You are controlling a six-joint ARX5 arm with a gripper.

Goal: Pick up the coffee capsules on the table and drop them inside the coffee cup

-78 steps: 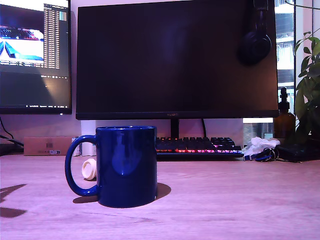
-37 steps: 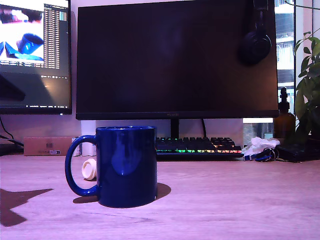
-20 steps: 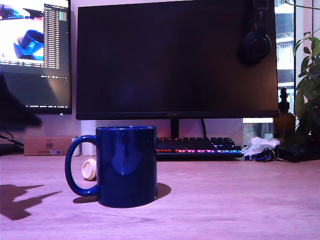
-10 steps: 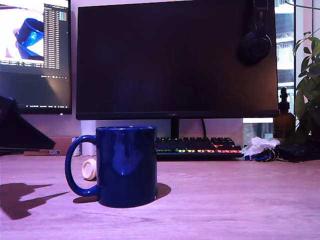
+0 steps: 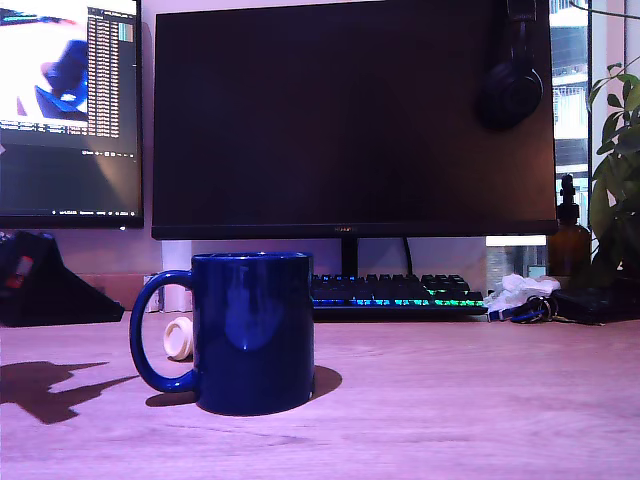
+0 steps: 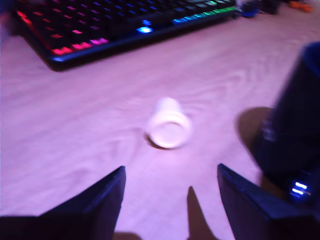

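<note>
claw (image 6: 170,200) spread, empty | cream capsule (image 6: 169,125) on its side beside mug (image 5: 252,332) | no legible writing

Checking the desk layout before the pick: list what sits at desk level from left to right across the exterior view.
Dark arm part → cream capsule → blue mug → keyboard → crumpled tissue → brown bottle → plant.

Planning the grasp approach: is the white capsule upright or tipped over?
Tipped. In the wrist view the capsule lies on its side on the table, its round end facing the camera; the exterior view shows it sideways too.
</note>
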